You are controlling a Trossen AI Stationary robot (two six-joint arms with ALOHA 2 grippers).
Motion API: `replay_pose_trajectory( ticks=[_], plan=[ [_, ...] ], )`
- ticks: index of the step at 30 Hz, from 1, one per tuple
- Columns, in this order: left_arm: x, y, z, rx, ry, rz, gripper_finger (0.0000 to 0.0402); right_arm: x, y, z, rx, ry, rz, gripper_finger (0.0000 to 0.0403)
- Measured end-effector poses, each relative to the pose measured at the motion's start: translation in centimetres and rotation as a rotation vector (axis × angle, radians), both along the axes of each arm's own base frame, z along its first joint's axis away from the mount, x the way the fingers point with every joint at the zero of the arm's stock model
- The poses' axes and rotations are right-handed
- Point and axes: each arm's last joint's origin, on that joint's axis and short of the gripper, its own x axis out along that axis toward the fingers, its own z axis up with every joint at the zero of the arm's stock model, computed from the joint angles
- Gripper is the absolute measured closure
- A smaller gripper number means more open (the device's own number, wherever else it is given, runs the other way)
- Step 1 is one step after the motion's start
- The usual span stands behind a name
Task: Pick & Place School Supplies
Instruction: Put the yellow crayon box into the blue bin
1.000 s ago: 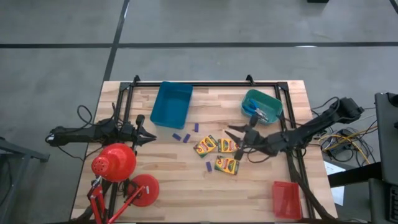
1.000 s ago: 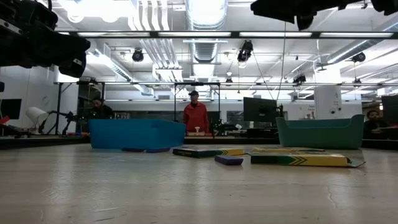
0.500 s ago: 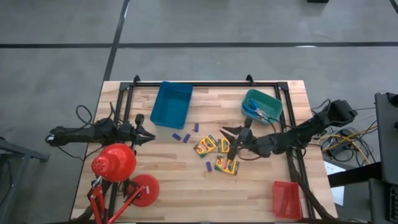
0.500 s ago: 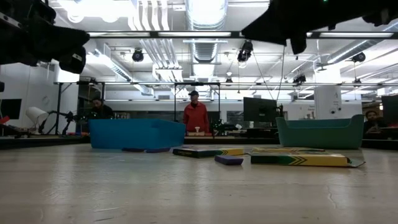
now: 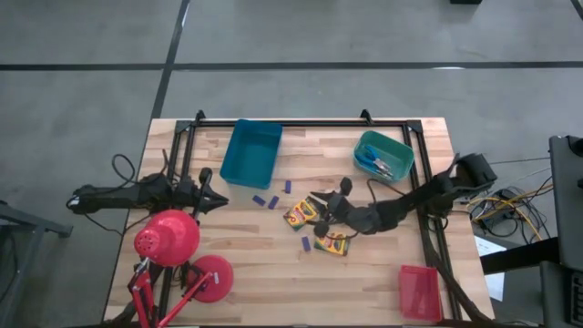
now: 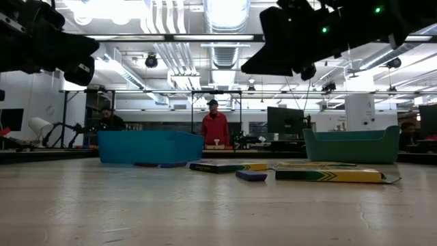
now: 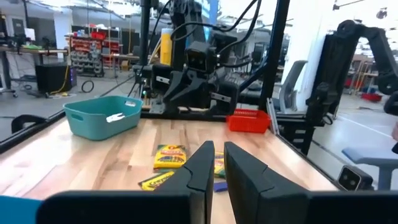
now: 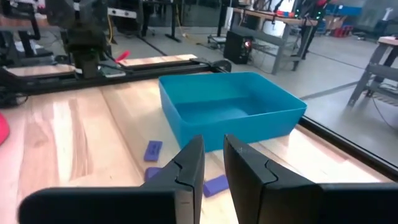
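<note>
Three yellow crayon boxes (image 5: 301,213), (image 5: 333,243), (image 5: 330,211) lie flat at the table's middle, with small purple sticks (image 5: 265,201) scattered around them. Blue-handled scissors (image 5: 375,165) lie in the teal tray (image 5: 398,148). My right gripper (image 5: 318,201) hovers above the crayon boxes and points toward the blue tray (image 8: 230,112). Its fingers stand a narrow gap apart (image 8: 213,146) with nothing between them. My left gripper (image 5: 221,202) waits shut at the table's left side, level above the wood (image 7: 219,149).
A red desk lamp (image 5: 168,239) stands at the near left, beside my left arm. The blue tray (image 5: 250,150) is at the far left of centre, and a red tray (image 5: 419,292) at the near right corner. Bare wood lies between the lamp and the crayon boxes.
My right gripper has moved toward the table's left edge and sunk lower, staying over the crayon boxes. Its fingers have drawn closer together. The boxes and sticks have not moved.
</note>
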Motion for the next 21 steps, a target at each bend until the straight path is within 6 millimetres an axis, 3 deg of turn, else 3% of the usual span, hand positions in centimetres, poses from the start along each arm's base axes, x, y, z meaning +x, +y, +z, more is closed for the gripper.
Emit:
replay_pose_trajectory(
  ticks=[12,21],
  plan=[
    [0.7,0.2,-1.2,0.014,0.145,0.058,0.0360,0.6,-0.8,-1.2,0.139,0.063,0.068,0.0351],
    [1.7,0.2,-0.6,0.040,0.079,0.070,0.0361,0.6,-1.2,-1.5,0.203,0.077,0.030,0.0351]
  ],
)
